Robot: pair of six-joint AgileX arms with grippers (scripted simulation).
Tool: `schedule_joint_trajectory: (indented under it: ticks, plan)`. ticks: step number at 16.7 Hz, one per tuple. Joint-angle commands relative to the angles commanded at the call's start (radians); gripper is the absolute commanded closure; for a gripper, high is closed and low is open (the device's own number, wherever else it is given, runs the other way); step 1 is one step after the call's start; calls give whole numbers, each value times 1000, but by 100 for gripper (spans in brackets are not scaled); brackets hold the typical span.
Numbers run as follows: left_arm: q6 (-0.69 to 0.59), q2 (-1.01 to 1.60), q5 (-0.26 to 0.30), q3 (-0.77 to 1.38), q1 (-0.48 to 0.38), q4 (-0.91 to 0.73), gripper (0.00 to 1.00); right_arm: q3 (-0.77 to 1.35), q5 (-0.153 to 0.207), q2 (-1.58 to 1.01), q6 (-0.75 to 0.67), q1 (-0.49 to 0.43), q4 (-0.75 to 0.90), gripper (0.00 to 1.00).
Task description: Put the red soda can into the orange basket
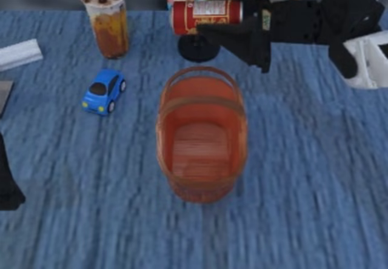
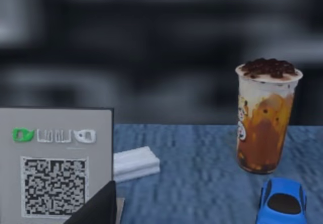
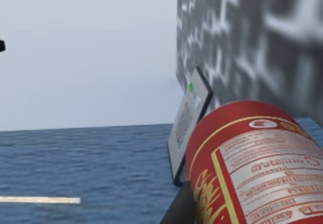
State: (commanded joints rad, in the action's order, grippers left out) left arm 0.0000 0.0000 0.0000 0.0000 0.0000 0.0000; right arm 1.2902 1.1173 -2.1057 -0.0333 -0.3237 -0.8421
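My right gripper (image 1: 235, 22) is shut on the red soda can (image 1: 206, 16), which it holds lying sideways in the air at the back of the table, beyond the far rim of the orange basket (image 1: 202, 178). The right wrist view shows the can (image 3: 252, 168) close up, its white label panel showing, with one dark finger (image 3: 179, 211) against it. The basket stands in the middle of the table, its arched handle (image 1: 202, 102) crossing it and nothing inside it. My left gripper (image 1: 7, 190) is parked at the table's left edge, open.
A brown iced-drink cup (image 1: 106, 17) stands at the back left, with a blue toy car (image 1: 104, 91) in front of it. A globe on a black base (image 1: 197, 48) is right behind the can. A white block (image 1: 18, 54) and a QR sign (image 2: 55, 168) are far left.
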Motion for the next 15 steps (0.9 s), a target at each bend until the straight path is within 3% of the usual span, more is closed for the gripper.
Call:
schedule_joint_trajectory:
  ticks: [8,13,15]
  plan:
    - [0,0,0,0,0,0,0,-52,-3,-227,5,-8,-280,100]
    - [0,0,0,0,0,0,0,-60,-4,-249,6,-9,-305,100]
    - [0,0,0,0,0,0,0,-60,-4,-249,6,-9,-305,85]
